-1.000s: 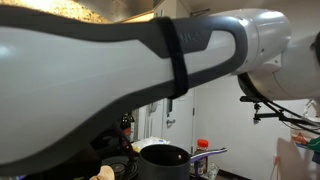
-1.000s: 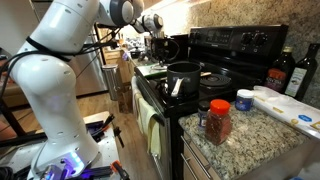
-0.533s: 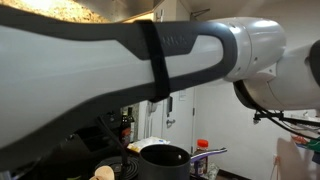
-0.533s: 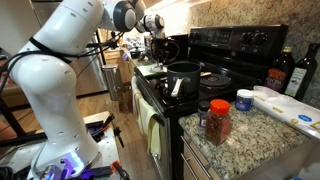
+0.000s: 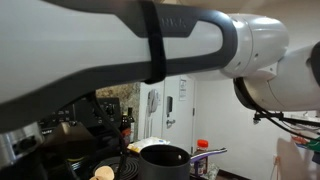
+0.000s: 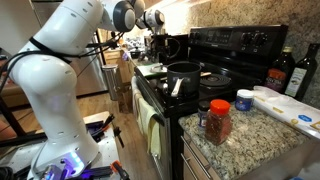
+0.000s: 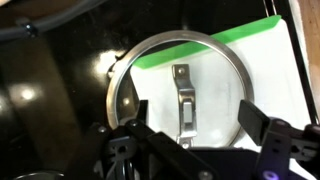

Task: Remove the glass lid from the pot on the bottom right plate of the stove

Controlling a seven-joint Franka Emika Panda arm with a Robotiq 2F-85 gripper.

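Note:
In the wrist view the glass lid (image 7: 215, 75) lies flat under me, with a metal rim and a metal strap handle (image 7: 181, 100). It rests partly on a green and white board (image 7: 262, 40) and partly on a dark surface. My gripper (image 7: 193, 117) hangs just above it, open, one finger on each side of the handle, holding nothing. In both exterior views the dark pot (image 6: 183, 72) (image 5: 163, 158) stands uncovered on the black stove (image 6: 240, 45). My gripper (image 6: 157, 40) is over the far edge of the stove, away from the pot.
A granite counter (image 6: 250, 130) next to the stove holds a red-filled jar (image 6: 217, 120), a white-lidded blue tub (image 6: 245, 100) and dark bottles (image 6: 282, 72). The white arm (image 5: 120, 50) fills most of an exterior view. A tan round object (image 5: 105, 172) sits beside the pot.
The jaws have gone from shut to wide open, letting go of the lid. The arm has shifted slightly upward in an exterior view. The pot has not moved.

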